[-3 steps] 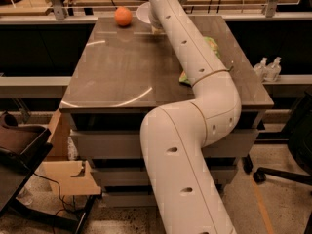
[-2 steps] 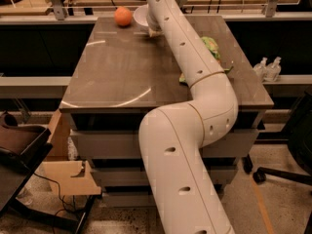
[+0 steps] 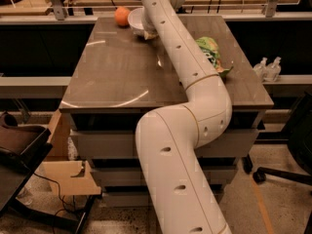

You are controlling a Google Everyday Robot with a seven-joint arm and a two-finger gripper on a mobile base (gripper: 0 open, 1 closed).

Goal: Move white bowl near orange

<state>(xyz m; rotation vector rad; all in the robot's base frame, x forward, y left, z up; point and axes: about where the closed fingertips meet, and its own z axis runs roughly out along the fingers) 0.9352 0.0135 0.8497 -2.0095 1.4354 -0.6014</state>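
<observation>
The white bowl [image 3: 136, 20] sits at the far edge of the table, just right of the orange [image 3: 122, 16], with no visible gap between them. My white arm reaches from the lower middle across the table to the bowl. The gripper [image 3: 149, 31] is at the bowl's right side, mostly hidden behind the arm's last link. The orange rests on the table near the far left corner.
A green snack bag [image 3: 210, 52] lies on the right part of the brown table [image 3: 117, 72], partly behind my arm. Two small bottles [image 3: 267, 68] stand off the table's right side. A rail with cables runs behind the table.
The arm has swung left, carrying the white bowl leftward until it is close beside the orange. The orange and the bag have not moved.
</observation>
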